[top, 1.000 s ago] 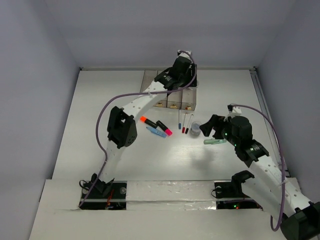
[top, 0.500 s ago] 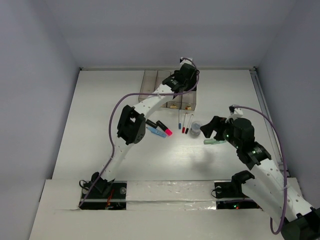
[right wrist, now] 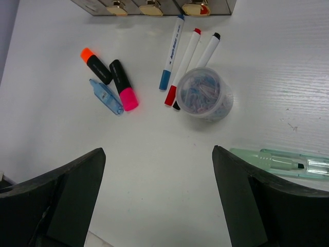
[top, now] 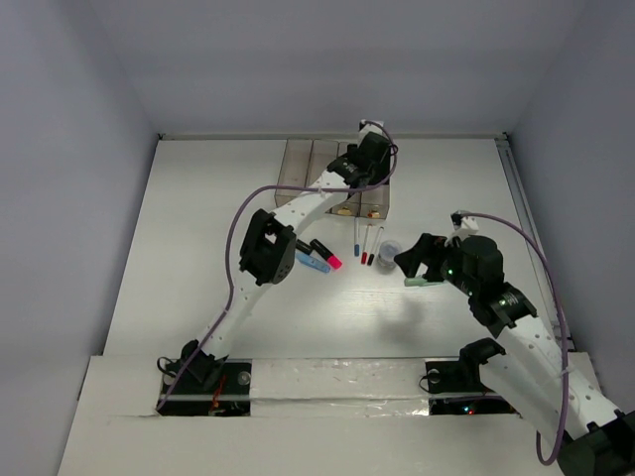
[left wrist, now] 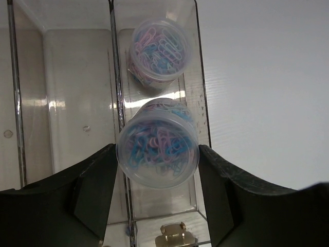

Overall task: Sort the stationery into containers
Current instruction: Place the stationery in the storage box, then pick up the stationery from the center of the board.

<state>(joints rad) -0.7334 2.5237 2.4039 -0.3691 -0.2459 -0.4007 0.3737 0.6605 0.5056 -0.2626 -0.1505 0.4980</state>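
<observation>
My left gripper (left wrist: 157, 154) is shut on a round pot of coloured paper clips (left wrist: 157, 146) and holds it over the rightmost bin (left wrist: 201, 118) of the four joined containers (top: 308, 159). A second pot (left wrist: 158, 47) sits deeper in that bin. My right gripper (right wrist: 158, 152) is open and empty above the table. Ahead of it stand a third pot (right wrist: 205, 94), three thin pens (right wrist: 171, 51), the orange highlighter (right wrist: 96, 66), the pink highlighter (right wrist: 123, 85) and the light blue marker (right wrist: 105, 96). The pale green marker (right wrist: 288, 163) lies by its right finger.
The bins' tan tabs (right wrist: 151, 8) face the pens. In the top view the left arm's elbow (top: 266, 253) hangs over the highlighters and hides the orange one. The table's right rail (top: 521, 198) runs along the edge.
My left gripper has come down over the row of bins with the pot, and its elbow swung right. My right gripper has edged slightly left toward the third pot.
</observation>
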